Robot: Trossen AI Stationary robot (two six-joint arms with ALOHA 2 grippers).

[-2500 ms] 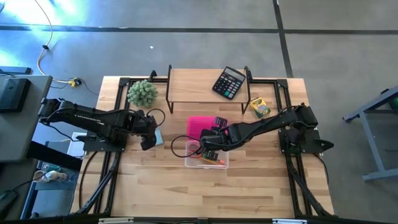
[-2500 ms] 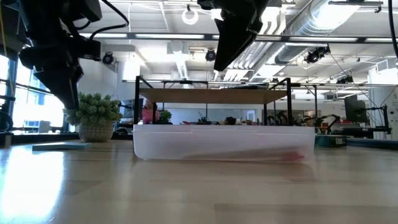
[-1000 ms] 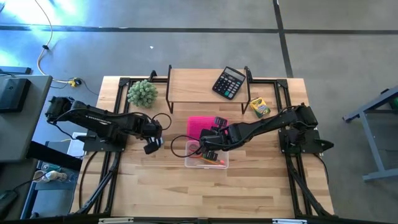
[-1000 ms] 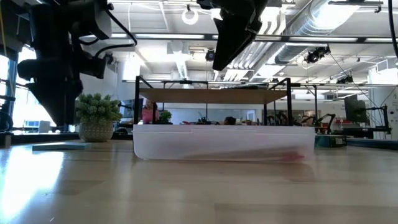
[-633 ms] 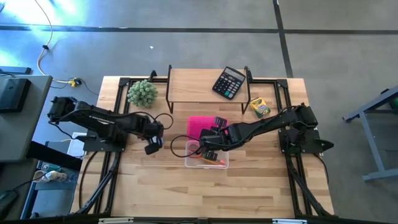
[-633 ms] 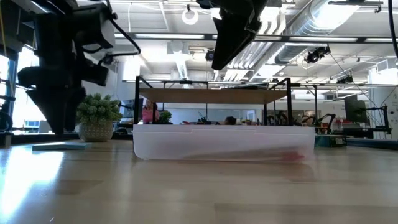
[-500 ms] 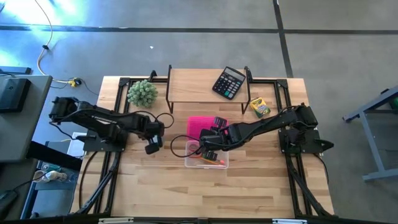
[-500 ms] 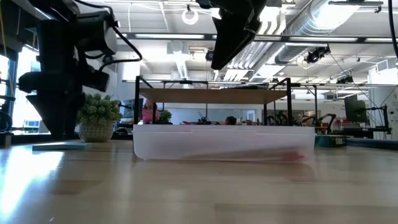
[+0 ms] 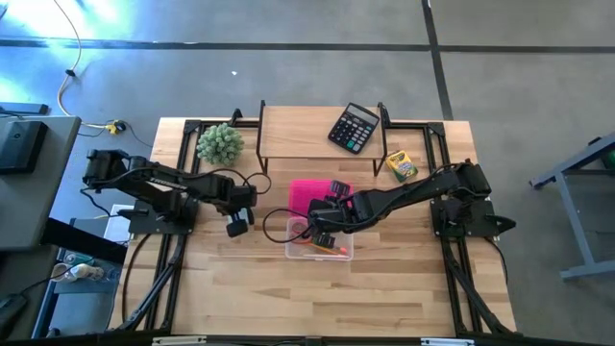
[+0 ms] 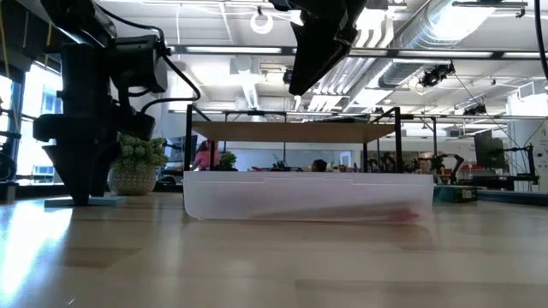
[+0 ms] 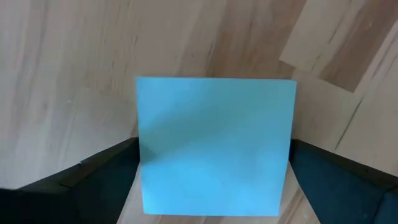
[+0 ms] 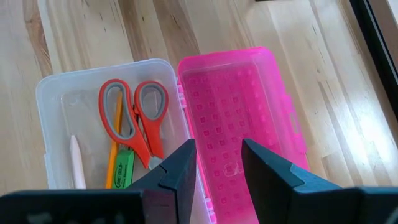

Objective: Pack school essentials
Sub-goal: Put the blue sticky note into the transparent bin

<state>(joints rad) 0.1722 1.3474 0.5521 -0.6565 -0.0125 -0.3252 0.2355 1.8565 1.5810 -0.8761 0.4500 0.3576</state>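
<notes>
The light-blue square notepad (image 11: 215, 144) is lying flat on the table (image 9: 250, 288), at about nine o'clock from the clear box (image 12: 62, 106). The left gripper (image 11: 214, 180) is straddling it, fingers spread wide, gripping nothing yet. To do this well, it is needing level pads on opposite edges before squeezing. The right gripper (image 12: 214, 165) is hanging above the box, slightly parted, holding nothing.

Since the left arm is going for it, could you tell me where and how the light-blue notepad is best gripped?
Grip the light-blue notepad across two opposite straight edges, coming straight down from above. It lies flat on the table, so only its thin sides offer purchase, and the left gripper already hangs over it, open, a finger outside each edge.
</notes>
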